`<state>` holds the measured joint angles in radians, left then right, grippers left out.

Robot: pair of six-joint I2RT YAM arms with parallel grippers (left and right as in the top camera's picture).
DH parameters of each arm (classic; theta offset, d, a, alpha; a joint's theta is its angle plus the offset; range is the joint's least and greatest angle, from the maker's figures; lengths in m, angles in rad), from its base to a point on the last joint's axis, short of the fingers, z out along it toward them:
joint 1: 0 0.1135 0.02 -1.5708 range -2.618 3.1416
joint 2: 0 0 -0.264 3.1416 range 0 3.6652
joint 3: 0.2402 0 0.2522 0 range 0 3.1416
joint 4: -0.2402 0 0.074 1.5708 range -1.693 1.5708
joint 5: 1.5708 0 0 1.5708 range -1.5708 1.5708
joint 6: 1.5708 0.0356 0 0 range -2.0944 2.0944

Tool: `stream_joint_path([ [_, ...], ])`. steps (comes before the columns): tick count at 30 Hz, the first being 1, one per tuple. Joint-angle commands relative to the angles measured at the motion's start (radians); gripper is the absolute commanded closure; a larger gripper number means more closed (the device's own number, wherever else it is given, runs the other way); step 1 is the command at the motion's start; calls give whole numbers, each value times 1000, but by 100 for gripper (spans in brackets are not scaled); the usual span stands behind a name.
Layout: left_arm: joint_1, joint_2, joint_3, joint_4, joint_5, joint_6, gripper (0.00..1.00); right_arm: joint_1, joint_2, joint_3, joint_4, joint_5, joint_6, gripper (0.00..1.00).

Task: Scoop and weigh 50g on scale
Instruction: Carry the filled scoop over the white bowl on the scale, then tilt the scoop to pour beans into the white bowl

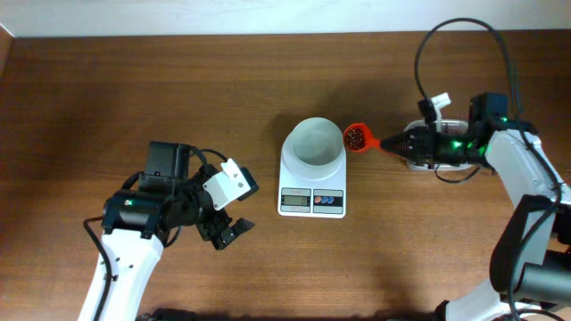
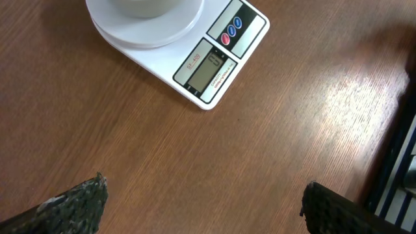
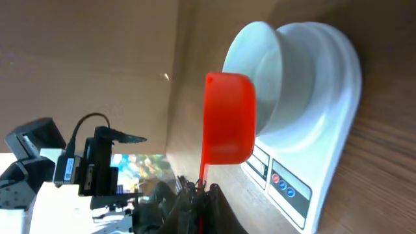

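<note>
Left fingers (image 1: 229, 232): spread wide and holding nothing, poised over bare wood; in the left wrist view the two dark tips sit at the lower corners with the bench between them.
Right fingers (image 1: 385, 143): closed tight, pinching the thin handle of the scoop.
Scoop (image 1: 364, 143): red plastic, its handle held between the right fingers and its round cup reaching straight out ahead of them, open side up.
Beans (image 1: 354, 136): red-brown, lying in the scoop's cup out in front of the right fingers.
Scale (image 1: 312, 189): white and rounded-square, standing on the bench beyond the cup as seen from the right fingers. It is ahead of the left fingers and well apart from them, with bare bench between.
Bowl (image 1: 315, 143): white and round, sitting on the scale's platform just past the cup. The cup is just beside its rim on the side nearer the right fingers; whether they touch cannot be told.
Display (image 2: 209, 68): a grey panel on the scale's edge nearest the left fingers, its digits too small to read.
Buttons (image 2: 226, 37): one red and two blue, just beside the display.
Bench (image 1: 134, 89): brown wood grain.
Cable (image 1: 446, 27): black, looping up behind the right fingers.
</note>
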<state>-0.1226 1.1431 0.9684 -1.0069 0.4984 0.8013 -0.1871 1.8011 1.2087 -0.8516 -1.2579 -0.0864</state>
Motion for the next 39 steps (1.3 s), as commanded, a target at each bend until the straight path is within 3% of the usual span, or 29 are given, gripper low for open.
stream_joint_path([
  [1, 5, 0, -6, 0, 17, 16, 1, 55, 3, 0, 40, -32, 44, 96],
  [5, 5, 0, -6, 0, 17, 16, 1, 111, 3, 0, 163, -24, 125, 96],
  [9, 5, 0, -6, 0, 17, 16, 1, 154, 3, 0, 256, 97, 116, 96],
  [11, 5, 0, -6, 0, 17, 16, 1, 168, 3, 0, 281, 123, 43, 96],
  [14, 5, 0, -6, 0, 17, 16, 1, 200, 3, 0, 281, 190, -144, 96],
  [18, 5, 0, -6, 0, 17, 16, 1, 225, 3, 0, 284, 269, -194, 96],
  [39, 5, 0, -6, 0, 17, 16, 1, 232, 3, 0, 266, 246, -214, 96],
])
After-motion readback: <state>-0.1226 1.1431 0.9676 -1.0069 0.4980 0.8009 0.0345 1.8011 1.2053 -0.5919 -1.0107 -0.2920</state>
